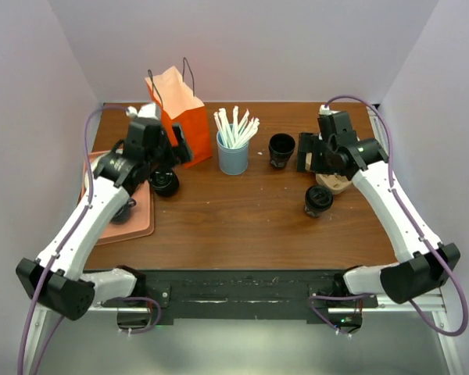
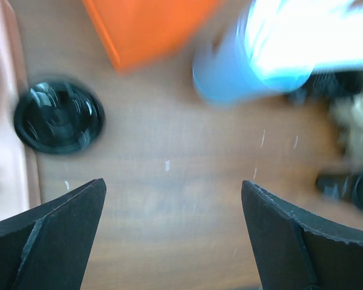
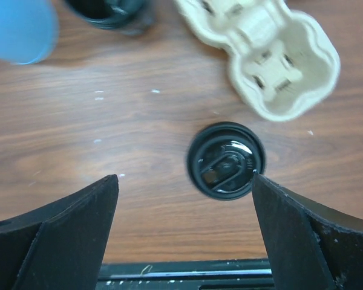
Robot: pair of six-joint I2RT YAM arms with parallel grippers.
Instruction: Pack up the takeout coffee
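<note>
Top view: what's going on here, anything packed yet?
Nothing is packed yet. Both grippers are open and empty. The right gripper hangs above the takeout coffee, which stands on the table beside the pulp cup carrier, off-centre toward one finger. The left gripper is over bare table between a second black-lidded cup and the blue straw holder, near the orange bag. The wrist views are blurred, so the arms are probably moving.

Lab test booth: plain white walls (image 1: 242, 47) enclosing a wooden table (image 1: 242, 223).
</note>
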